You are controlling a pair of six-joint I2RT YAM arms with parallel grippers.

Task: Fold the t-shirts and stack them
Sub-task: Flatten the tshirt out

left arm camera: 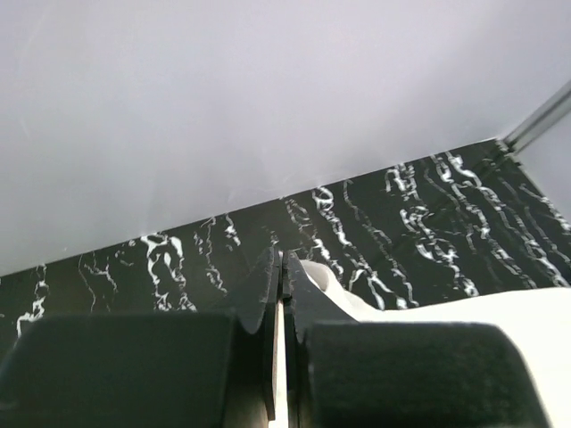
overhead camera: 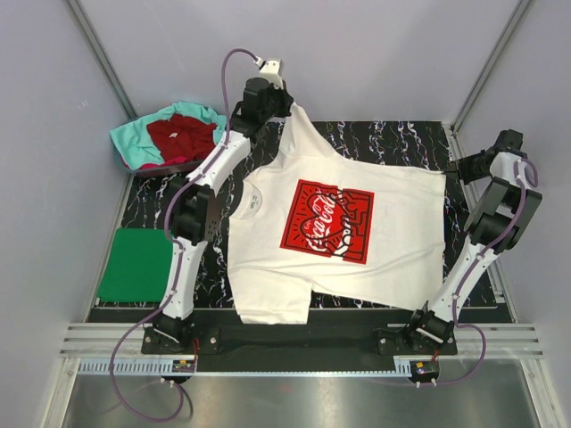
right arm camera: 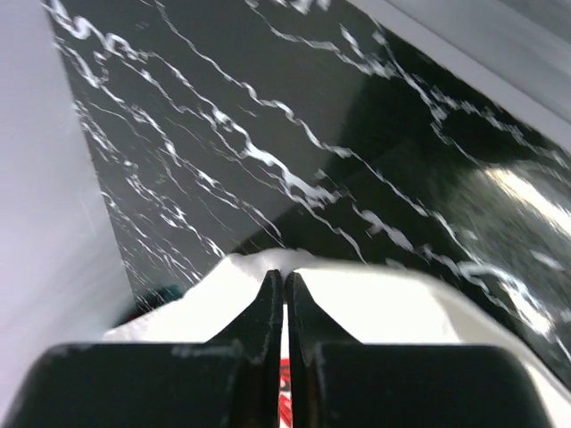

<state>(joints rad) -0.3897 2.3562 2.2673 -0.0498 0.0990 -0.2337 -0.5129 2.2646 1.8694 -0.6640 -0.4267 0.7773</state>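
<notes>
The left gripper (left arm camera: 282, 264) has its jaws pressed together on a thin fold of the white shirt (overhead camera: 393, 245). In the overhead view this is the sleeve that points toward the far edge of the tabletop (overhead camera: 384, 141), left of the middle. The right gripper (right arm camera: 284, 282) is also pinched tight on white cloth, at the hem corner near the far right corner of the tabletop. Both held points look raised and taut, the sleeve well up and the hem corner only slightly.

The rest of the white shirt lies spread and mostly flat across the middle. Its red print (overhead camera: 327, 223) faces up, the collar points toward the left edge and the hem toward the right edge. The other sleeve reaches the near edge. No fold shows in it yet.

The green shirt (overhead camera: 134, 265) lies by the left edge toward the near corner. It is a neat flat rectangle, so it looks finished and is likely the base of the stack. At the far left corner the teal shirt (overhead camera: 132, 143) and the dark red shirt (overhead camera: 183, 134) are heaped together and crumpled, with the dark red one on top.

By this showing, one shirt of four is done and the white one is only at its start. It needs folding and setting on the green one. The heaped pair has not been started.
</notes>
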